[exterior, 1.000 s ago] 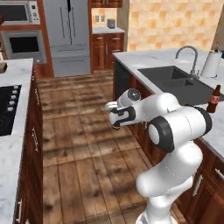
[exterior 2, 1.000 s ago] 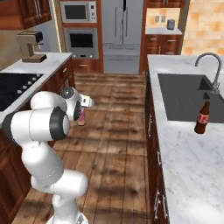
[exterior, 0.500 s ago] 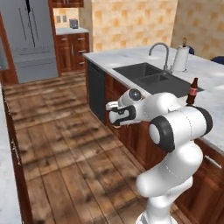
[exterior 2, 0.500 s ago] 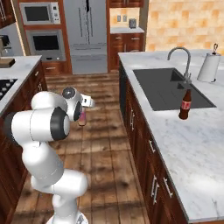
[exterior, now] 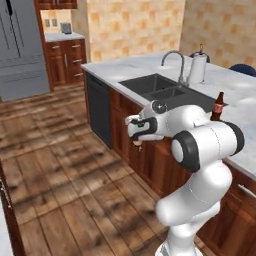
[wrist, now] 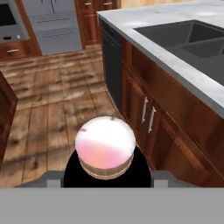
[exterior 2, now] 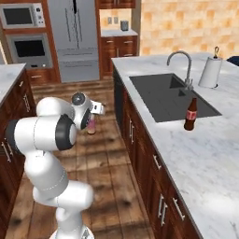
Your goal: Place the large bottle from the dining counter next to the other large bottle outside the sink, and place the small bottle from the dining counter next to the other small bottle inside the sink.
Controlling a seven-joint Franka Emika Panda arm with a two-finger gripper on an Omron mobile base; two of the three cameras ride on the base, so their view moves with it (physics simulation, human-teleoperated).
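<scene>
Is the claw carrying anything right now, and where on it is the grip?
Yes: the claw holds the small pink-and-white bottle, seen end-on in the hand view. The grip sits toward the end nearer the hand; the exact spot is hidden.

A home kitchen, plainly: white marble counter [exterior 2: 196,154] over reddish wood cabinets [exterior 2: 140,144], with a dark recessed sink [exterior 2: 170,95] and curved metal faucet [exterior 2: 182,65] near its far edge. Paper towel roll [exterior 2: 208,71] standing beside the faucet. Steel fridge [exterior 2: 72,37] against the back wall, built-in oven [exterior 2: 30,49] and microwave [exterior 2: 21,15] stacked to its left. Wood plank floor [exterior: 55,170], tan tiled walls [exterior: 130,27].
</scene>
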